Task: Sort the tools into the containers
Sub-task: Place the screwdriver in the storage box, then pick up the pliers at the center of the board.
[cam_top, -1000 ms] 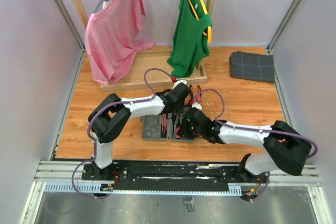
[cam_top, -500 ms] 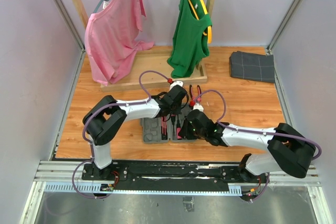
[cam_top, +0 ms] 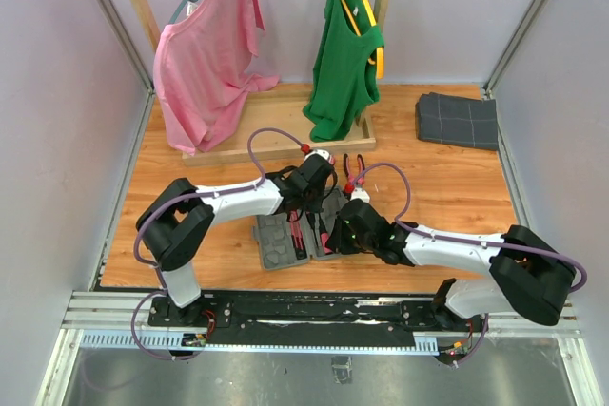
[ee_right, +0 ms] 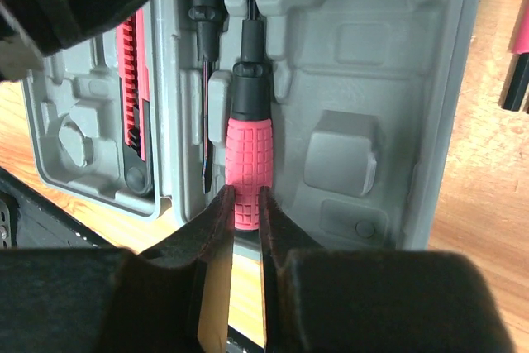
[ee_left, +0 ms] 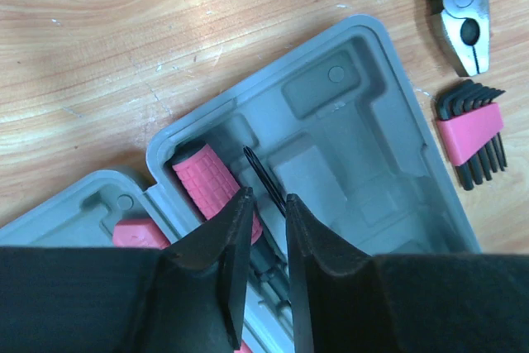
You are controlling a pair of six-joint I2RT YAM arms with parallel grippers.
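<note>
Wood surface (cam_top: 457,187) carries the open grey case (ee_left: 331,134) in front of both arms, with a clothes rack (cam_top: 276,113) at the back. The step in hand looks like seating tools in the case's recesses. A pink-handled screwdriver (ee_right: 248,155) lies in its long slot, with a thin driver (ee_right: 204,130) just beside it.

The right pincer (ee_right: 244,197) is nearly together, its 2 tips clamped on the butt of the pink handle. The left pincer (ee_left: 266,196) stands a little apart over the same half of the case. The thin driver's black shaft runs into its gap and does not look pinched.

Outside the case, pliers (ee_left: 461,18) and a hex key set (ee_left: 471,134) lie on the wood near its edge. Next, I judge, the right pincer must let go and lift clear, and 1 arm must reach for the pliers.
</note>
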